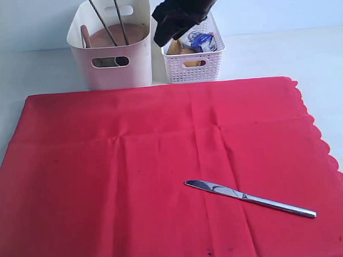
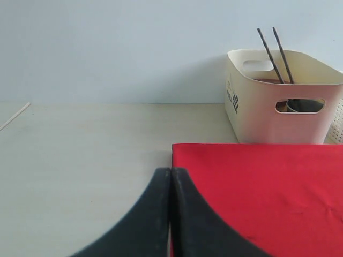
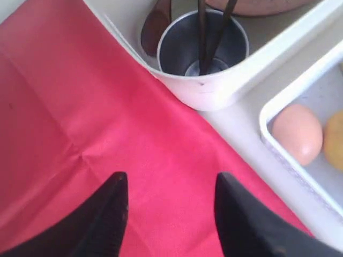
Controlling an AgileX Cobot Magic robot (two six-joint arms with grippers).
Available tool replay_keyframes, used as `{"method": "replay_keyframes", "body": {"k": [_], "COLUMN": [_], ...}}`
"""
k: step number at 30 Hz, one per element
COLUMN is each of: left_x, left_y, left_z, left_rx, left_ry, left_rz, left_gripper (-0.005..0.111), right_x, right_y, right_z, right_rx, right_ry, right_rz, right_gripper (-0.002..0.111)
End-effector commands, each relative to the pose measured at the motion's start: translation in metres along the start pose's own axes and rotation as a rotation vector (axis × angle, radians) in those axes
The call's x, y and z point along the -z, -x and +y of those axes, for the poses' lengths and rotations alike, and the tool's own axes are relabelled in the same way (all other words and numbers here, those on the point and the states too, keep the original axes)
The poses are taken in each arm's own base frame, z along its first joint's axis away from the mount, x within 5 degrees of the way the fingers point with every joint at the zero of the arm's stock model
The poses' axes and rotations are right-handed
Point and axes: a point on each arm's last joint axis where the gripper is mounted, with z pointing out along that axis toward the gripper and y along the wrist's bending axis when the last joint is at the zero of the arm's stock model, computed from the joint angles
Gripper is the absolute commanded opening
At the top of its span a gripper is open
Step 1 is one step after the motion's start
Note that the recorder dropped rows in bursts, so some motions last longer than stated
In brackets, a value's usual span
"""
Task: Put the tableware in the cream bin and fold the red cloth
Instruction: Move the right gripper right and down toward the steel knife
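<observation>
My left claw is pinched shut well in front of the red cloth's back left corner. The cream bin stands at the cloth's back edge, holding chopsticks, cup, spoon and plate. My right claw hangs half open and empty beside it. The knife lies toward the cloth's front right corner.

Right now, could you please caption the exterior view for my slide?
Steel knife lies on the red cloth; cream bin already holds chopsticks.
</observation>
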Motion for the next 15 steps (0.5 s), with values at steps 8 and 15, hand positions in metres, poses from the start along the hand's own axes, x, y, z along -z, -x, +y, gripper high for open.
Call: {"method": "replay_keyframes", "body": {"k": [8, 15], "left_x": [0.001, 0.001], "left_y": [0.001, 0.001], "left_z": [0.000, 0.000], "left_rx": [0.001, 0.001], "left_ry": [-0.004, -0.004], "left_rz": [-0.012, -0.012], "left_gripper": [0.001, 0.001], "right_x": [0.034, 0.028], "right_y": [-0.017, -0.068], "right_z": [0.022, 0.040], "right_rx": [-0.073, -0.121], "right_ry": [-0.002, 0.051], "right_rz": [0.030, 0.144], "right_gripper": [0.048, 0.048]}}
